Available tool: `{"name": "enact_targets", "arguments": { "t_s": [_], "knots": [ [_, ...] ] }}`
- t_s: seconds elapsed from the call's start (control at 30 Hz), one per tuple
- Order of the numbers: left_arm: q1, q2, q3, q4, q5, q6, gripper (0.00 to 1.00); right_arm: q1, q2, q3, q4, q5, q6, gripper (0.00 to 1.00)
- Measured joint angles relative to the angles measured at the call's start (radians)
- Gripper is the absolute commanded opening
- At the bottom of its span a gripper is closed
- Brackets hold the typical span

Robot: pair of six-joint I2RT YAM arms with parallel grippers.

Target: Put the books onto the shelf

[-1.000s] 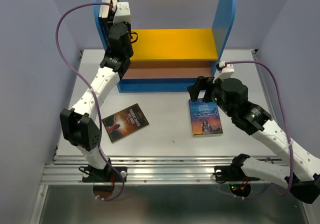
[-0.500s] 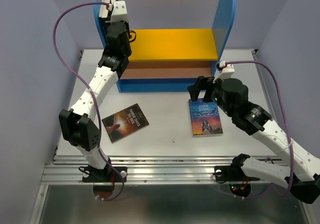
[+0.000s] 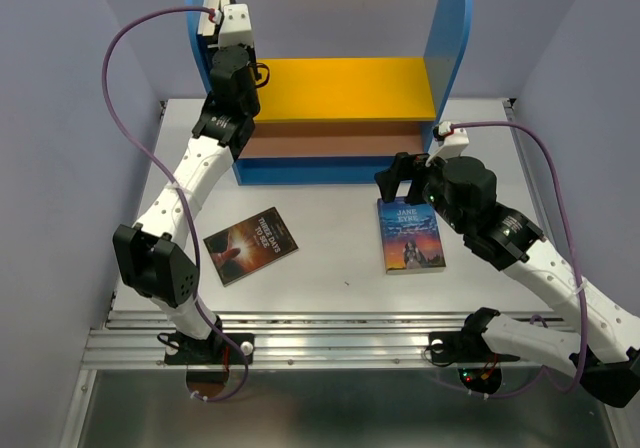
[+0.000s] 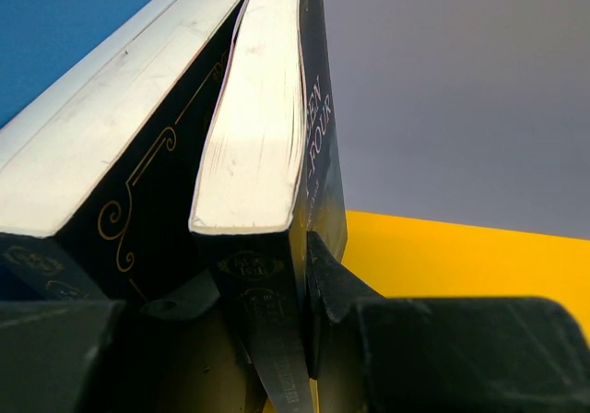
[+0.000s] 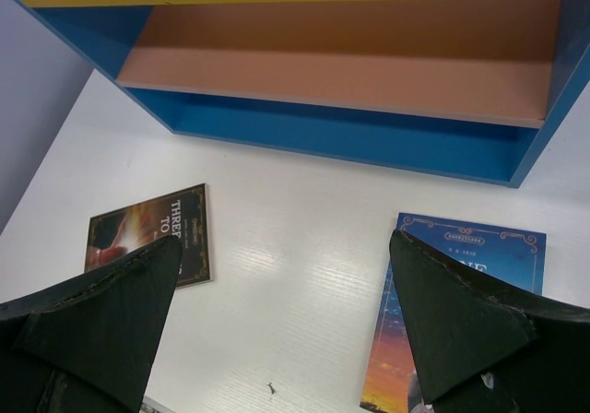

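White surface (image 3: pixel 340 268): left end effector (image 4: pixel 277 293) clamped on a book (image 4: pixel 263 109) upright beside a second book (image 4: pixel 101 146) at the shelf (image 3: pixel 340 73) top's left end, so probably release next; right end effector (image 3: pixel 400 173), wide open and empty, hovers over the sunset book (image 3: pixel 410 233); brown book (image 3: pixel 250 245) lies flat.

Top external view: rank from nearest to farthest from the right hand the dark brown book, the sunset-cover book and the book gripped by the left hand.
1. sunset-cover book, on the table right by the right hand.
2. dark brown book, flat on the table, left side.
3. gripped book, in the left hand at the left end of the shelf.
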State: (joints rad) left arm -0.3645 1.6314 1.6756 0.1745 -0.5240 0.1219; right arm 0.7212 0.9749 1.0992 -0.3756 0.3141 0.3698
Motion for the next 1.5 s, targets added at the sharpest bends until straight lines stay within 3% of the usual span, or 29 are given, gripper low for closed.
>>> {"name": "enact_targets", "arguments": {
  "t_s": [0.33,0.4,0.87,1.03,1.5],
  "knots": [
    [0.0,-0.017,-0.016,-0.007,0.002,-0.001,0.34,0.0,0.0,0.0,0.0,-0.006,0.0,1.0],
    [0.0,-0.021,-0.019,-0.018,0.0,0.0,0.42,0.0,0.0,0.0,0.0,-0.008,0.0,1.0],
    [-0.005,-0.027,-0.029,-0.06,0.0,-0.032,0.46,0.0,0.001,0.0,0.0,-0.022,0.0,1.0],
    [-0.008,-0.034,-0.034,-0.075,0.008,-0.053,0.58,0.0,0.004,0.0,0.0,-0.028,0.0,1.0],
    [-0.025,-0.113,-0.034,-0.122,0.034,-0.106,0.7,0.0,0.01,0.0,0.0,-0.061,0.003,1.0]
  ]
}}
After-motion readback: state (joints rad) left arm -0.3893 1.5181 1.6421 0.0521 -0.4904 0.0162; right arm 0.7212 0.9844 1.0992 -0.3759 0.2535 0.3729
